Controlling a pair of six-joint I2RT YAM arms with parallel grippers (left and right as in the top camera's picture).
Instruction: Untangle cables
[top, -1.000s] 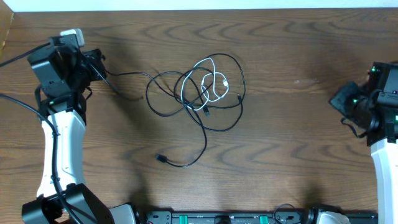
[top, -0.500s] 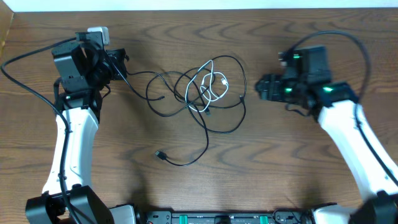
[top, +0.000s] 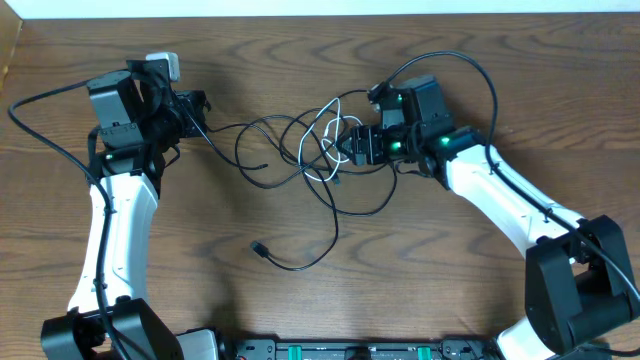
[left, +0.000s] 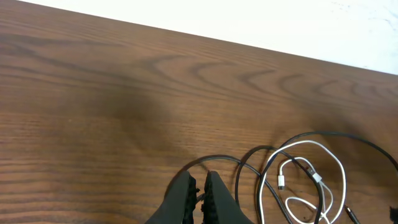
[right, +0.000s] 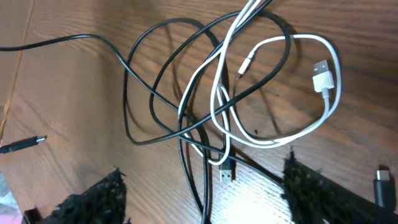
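Note:
The cables (top: 320, 150) lie tangled mid-table: thin black cords looped through a shorter white cord (top: 333, 122). One black cord (top: 225, 124) runs left to my left gripper (top: 196, 108), which is shut on its end. The left wrist view shows that gripper (left: 200, 178) pinching the thin black cord, and the white cord (left: 311, 177) lies off to the right. My right gripper (top: 353, 148) hovers open at the tangle's right side. From the right wrist, its gripper (right: 202, 180) straddles the black cords and a USB plug (right: 227, 171), beneath the white cord (right: 323, 78).
A free black cord end with a small plug (top: 258, 250) trails toward the front of the wooden table (top: 480, 270). Another loose plug (right: 25, 143) shows at the left of the right wrist view. The table's far edge (left: 261, 46) meets a white surface.
My right arm has swung in from the table's right edge to the tangle and its jaws have opened. The left gripper has shifted slightly right, still shut on the black cord.

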